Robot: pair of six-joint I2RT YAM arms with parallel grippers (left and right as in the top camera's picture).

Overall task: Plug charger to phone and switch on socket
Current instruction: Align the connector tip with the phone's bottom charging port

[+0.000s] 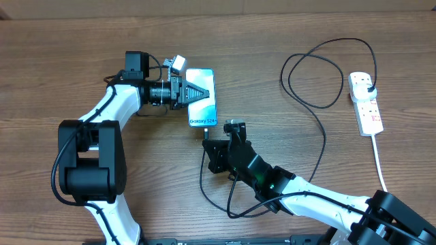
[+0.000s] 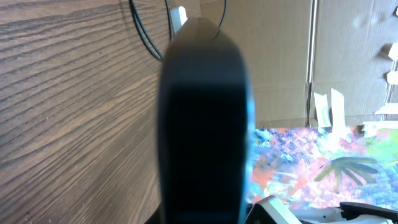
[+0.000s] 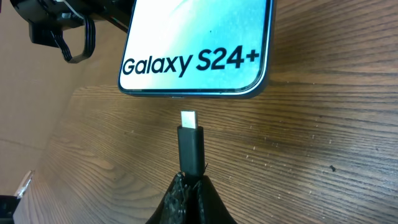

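Left jaws, right jaws — closed

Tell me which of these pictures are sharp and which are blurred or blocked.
Overhead: evenly lit and sharp, the phone screen bright. Left wrist: a dark blurred shape fills the middle, too close to identify; the table grain beside it is clearer. Right wrist: crisp on the phone lettering and charger tip.
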